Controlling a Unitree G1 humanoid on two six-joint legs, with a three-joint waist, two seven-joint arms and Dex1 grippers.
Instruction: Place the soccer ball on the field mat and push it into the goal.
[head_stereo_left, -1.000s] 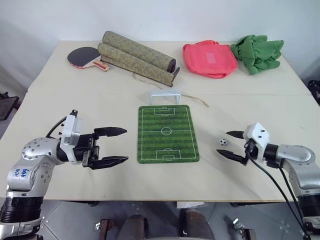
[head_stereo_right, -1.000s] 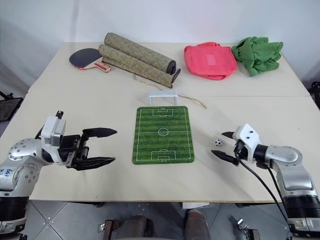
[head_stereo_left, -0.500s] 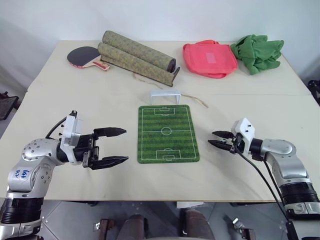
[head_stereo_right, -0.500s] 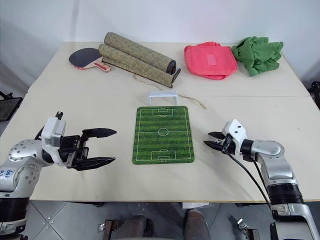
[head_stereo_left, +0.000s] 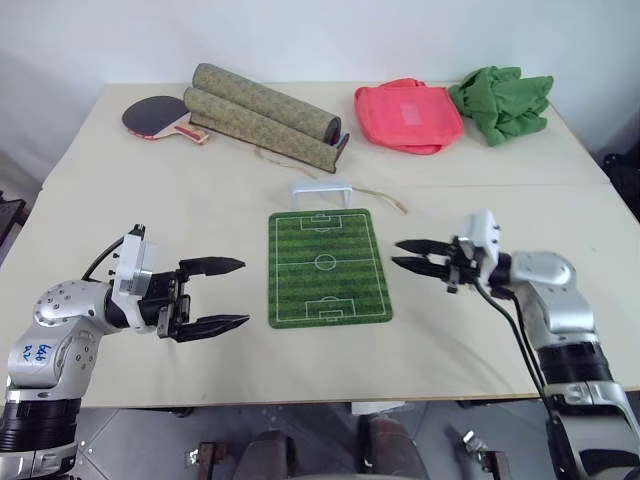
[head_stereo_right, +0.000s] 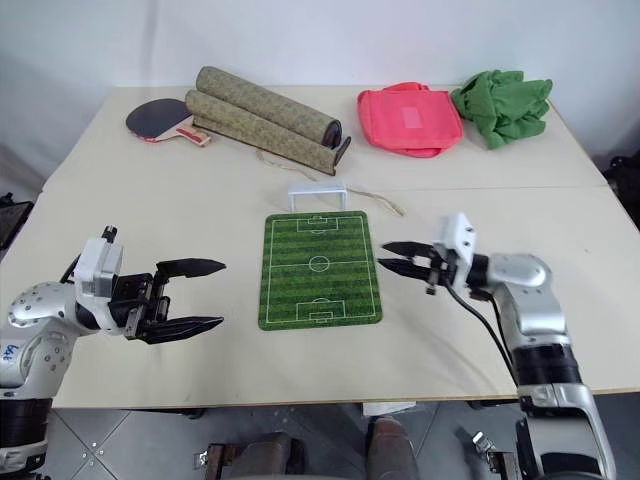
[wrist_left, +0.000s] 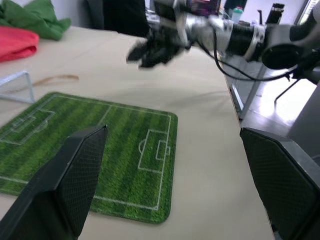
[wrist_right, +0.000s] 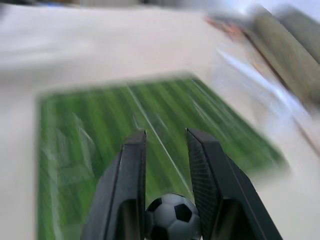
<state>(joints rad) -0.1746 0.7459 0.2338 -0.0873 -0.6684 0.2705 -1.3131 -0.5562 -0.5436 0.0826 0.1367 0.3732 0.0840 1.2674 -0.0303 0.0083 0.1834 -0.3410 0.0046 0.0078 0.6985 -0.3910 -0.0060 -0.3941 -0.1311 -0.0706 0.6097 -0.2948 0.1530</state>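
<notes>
With the tiny black-and-white soccer ball (wrist_right: 170, 218) pinched between the right gripper's (head_stereo_left: 408, 256) narrow fingers just right of the striped green field mat (head_stereo_left: 326, 267), lower it gently onto the turf before releasing, while the left gripper (head_stereo_left: 226, 296) waits wide open.

Field mat lying mid-table, my two arms flanking it.

The field mat (head_stereo_left: 326, 268) is lying on the table (head_stereo_left: 230, 190), with the goal (head_stereo_left: 321, 189) standing just behind its far edge. My left gripper (head_stereo_left: 214, 296) is hovering left of the mat, my right gripper (head_stereo_left: 407, 257) just off its right edge, the soccer ball (wrist_right: 171, 217) sitting between its fingers (wrist_right: 129, 190). Rolled mats (head_stereo_left: 262, 113), a paddle (head_stereo_left: 152, 116), a bag (head_stereo_left: 407, 116) and a cloth (head_stereo_left: 502, 101) are lying along the far side.
</notes>
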